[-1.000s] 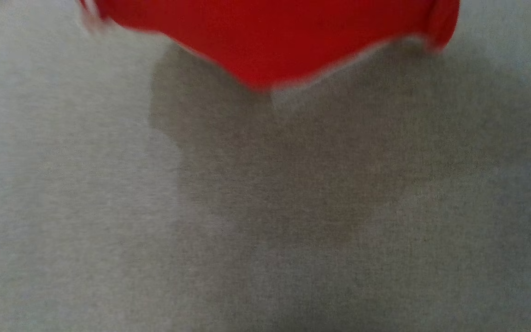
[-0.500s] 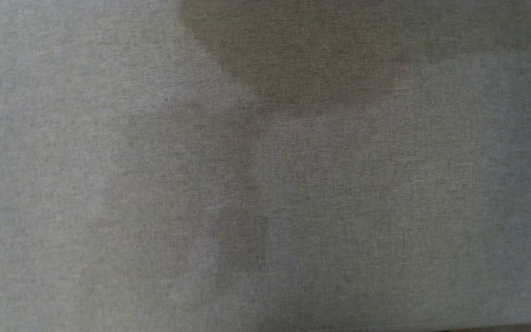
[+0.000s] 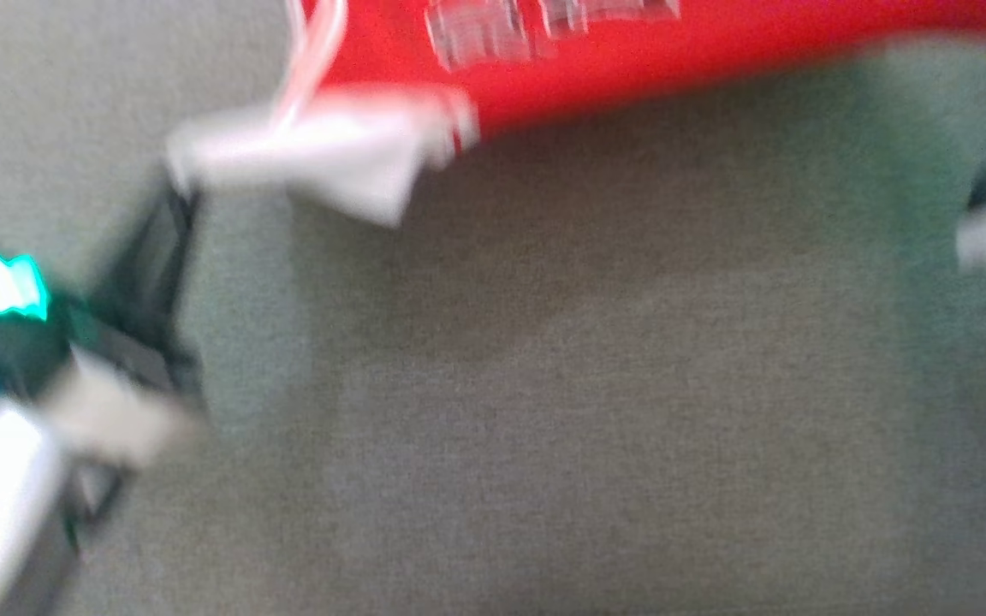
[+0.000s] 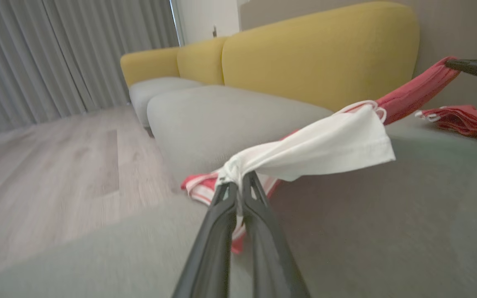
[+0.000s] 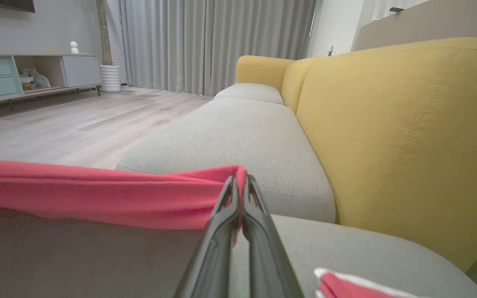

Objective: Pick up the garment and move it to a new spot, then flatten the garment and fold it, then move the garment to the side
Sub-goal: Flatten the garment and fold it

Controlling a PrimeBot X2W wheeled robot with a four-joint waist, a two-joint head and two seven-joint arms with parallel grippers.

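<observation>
Left fingers [image 4: 233,194]: two slim dark matte prongs, pinched tight on a bunched white sleeve. Right fingers [image 5: 233,192]: the same pair, clamped shut on a folded red edge. One garment [image 4: 325,145], soft red fabric with a white sleeve and red-and-white striped trim, stretched as a band between both grips above the near seat cushion [image 4: 387,231]. Can't tell if the striped left end touches it. The cushion is grey, coarse weave, rounded edges. Three seat cushions, three plump yellow backrests [image 5: 408,136]. One more red cloth [image 4: 466,120], crumpled and white-edged, lies on the cushion at the right by the backrest. Pale plank floor [image 5: 56,124], grey pleated curtains [image 5: 205,41] far off.
</observation>
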